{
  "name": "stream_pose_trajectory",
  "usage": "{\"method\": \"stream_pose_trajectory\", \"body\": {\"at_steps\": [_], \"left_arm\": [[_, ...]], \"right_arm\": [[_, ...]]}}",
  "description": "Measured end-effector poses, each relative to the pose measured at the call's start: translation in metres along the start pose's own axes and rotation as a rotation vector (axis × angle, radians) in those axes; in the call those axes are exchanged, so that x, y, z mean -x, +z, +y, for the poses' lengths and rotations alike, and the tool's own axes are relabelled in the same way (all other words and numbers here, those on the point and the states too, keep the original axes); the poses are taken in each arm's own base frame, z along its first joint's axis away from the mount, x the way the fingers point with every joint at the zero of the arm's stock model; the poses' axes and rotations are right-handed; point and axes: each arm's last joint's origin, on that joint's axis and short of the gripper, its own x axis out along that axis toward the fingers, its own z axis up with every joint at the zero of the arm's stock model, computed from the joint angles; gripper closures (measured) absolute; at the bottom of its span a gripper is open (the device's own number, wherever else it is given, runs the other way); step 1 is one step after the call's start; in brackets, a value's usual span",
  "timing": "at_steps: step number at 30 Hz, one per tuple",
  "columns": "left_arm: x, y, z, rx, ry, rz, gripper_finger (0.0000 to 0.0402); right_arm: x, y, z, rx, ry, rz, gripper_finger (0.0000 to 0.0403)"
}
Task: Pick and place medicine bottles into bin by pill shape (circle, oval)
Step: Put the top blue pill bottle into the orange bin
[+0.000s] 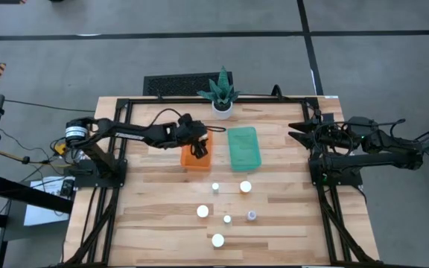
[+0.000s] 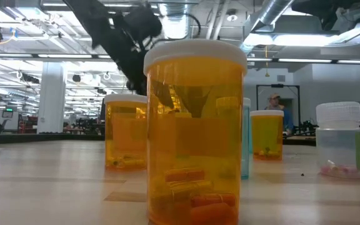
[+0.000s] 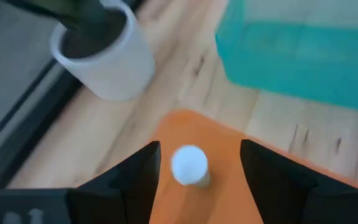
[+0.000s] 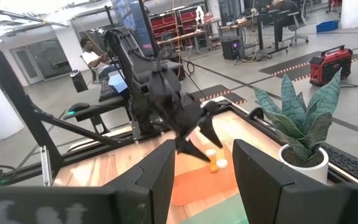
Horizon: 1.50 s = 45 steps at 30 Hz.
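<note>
While it hovers over the orange bin (image 1: pixel 196 158), the left end effector (image 3: pixel 197 171) is partly open, empty.

Left arm out, right arm parked.
I see my left tool (image 1: pixel 197 151) reached toward the bench's middle, fingers partly open; my right tool (image 1: pixel 298 132) waits folded at its side, fingers apart.

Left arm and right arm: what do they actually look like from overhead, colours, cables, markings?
Both are dark, slim, jointed arms on black frame mounts. The left arm has a silver-ringed round base and ends in a black two-fingered tool; a yellow part and loose cables lie beside its mount. The right arm carries bundled black cables, and its tool has pointed black fingers. No markings are readable.
</note>
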Motion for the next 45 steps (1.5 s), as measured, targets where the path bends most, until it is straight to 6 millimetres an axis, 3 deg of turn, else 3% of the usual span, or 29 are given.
{"method": "stream_pose_trajectory", "body": {"at_steps": [4,7,14,19,24,31,45], "left_arm": [[0.029,0.014,0.004,0.043,-0.036,-0.090,0.0185],[0.054,0.025,0.003,0.060,-0.182,-0.167,0.0185],[0.086,0.026,-0.031,-0.051,-0.459,-0.224,0.0187],[0.078,0.014,-0.067,-0.181,-0.507,-0.194,0.0187],[0.059,0.009,-0.092,-0.178,-0.540,-0.211,0.0187],[0.045,-0.002,-0.119,-0.186,-0.587,-0.219,0.0187],[0.039,-0.033,-0.156,-0.241,-0.561,-0.122,0.0187]], "right_arm": [[0.000,0.000,0.000,0.000,0.000,0.000,0.0228],[0.000,0.000,0.000,0.000,0.000,0.000,0.0228],[0.000,-0.001,0.000,0.001,-0.001,0.006,0.0228],[0.000,-0.002,-0.001,0.004,-0.005,0.019,0.0228],[0.000,-0.002,0.000,0.001,-0.005,0.019,0.0228],[0.000,-0.002,-0.001,0.002,-0.005,0.022,0.0228],[0.000,-0.007,-0.002,0.013,-0.017,0.067,0.0228]]}}
